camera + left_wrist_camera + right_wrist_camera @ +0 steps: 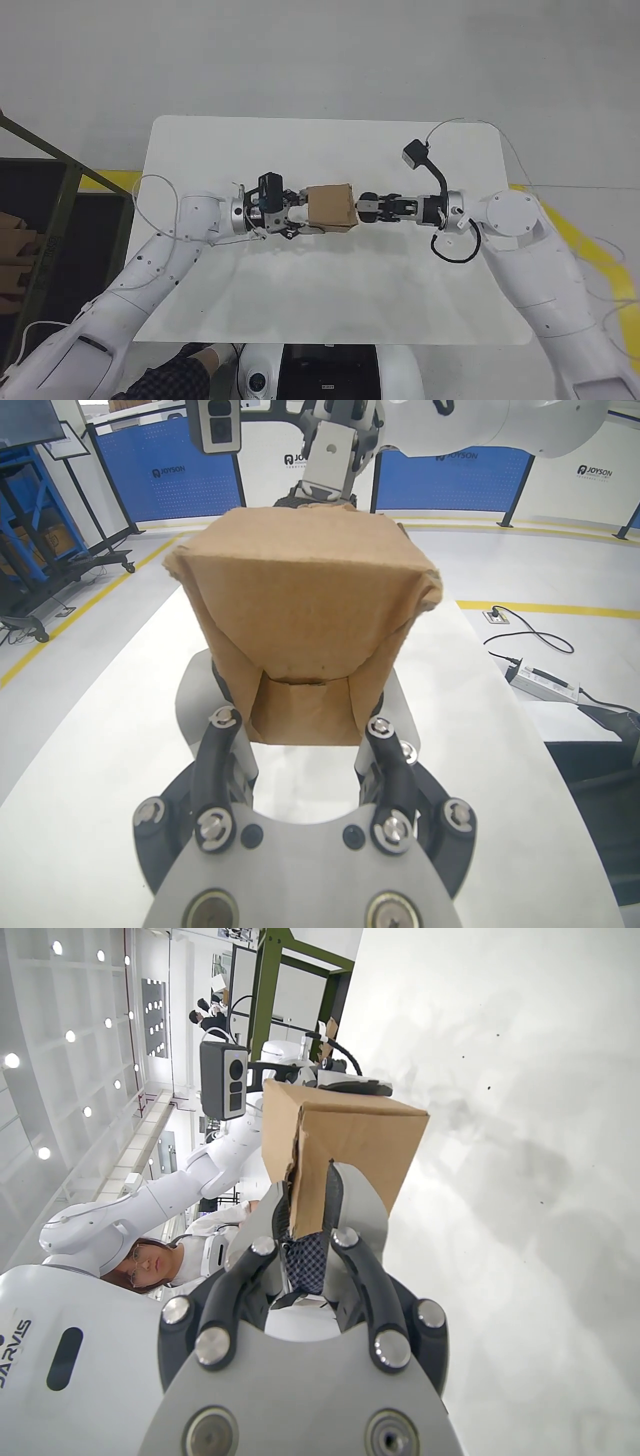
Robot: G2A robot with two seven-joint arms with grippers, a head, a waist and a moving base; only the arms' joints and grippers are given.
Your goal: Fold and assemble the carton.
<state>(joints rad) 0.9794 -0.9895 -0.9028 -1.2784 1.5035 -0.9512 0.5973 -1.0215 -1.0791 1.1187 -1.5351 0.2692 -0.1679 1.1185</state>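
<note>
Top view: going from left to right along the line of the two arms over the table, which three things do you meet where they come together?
left gripper → carton → right gripper

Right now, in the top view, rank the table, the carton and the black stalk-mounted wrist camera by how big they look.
1. white table, by far the largest
2. carton
3. stalk-mounted wrist camera, clearly the smallest

Brown carton folded boxlike; held above table centre.
</note>
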